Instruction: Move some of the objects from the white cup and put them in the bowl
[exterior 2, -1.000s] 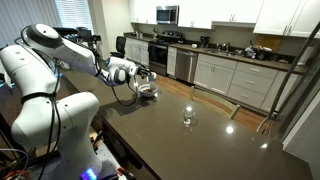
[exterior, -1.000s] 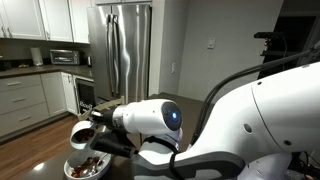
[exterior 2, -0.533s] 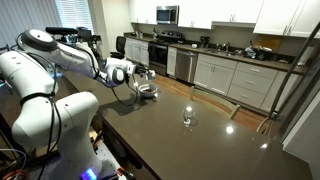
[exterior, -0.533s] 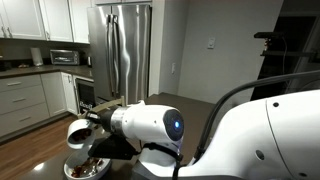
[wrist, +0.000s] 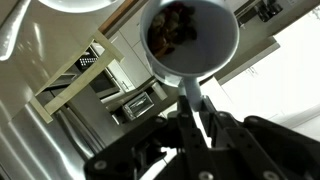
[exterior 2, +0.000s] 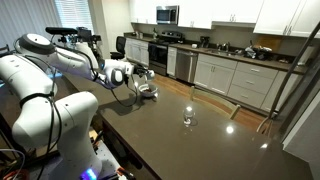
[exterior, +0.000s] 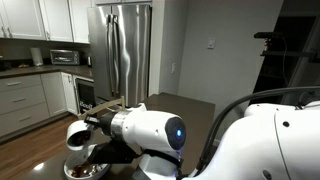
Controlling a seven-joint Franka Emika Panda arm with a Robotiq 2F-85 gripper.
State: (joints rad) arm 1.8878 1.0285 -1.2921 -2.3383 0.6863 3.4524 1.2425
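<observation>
The pincer (wrist: pixel 198 108) is showing at the bottom of the view, its dark fingers (wrist: pixel 225 132) clamping the white cup (wrist: pixel 205 55) by its handle. The cup is turning its open mouth toward the camera, and the objects (wrist: pixel 174 28) are lying as a reddish-brown cluster inside it. A curved white edge of the bowl (wrist: pixel 78 5) is peeking in at the top, left of the cup.

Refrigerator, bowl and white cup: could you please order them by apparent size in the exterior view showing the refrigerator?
1. refrigerator
2. bowl, partly cut off by the frame
3. white cup, only slightly smaller
</observation>
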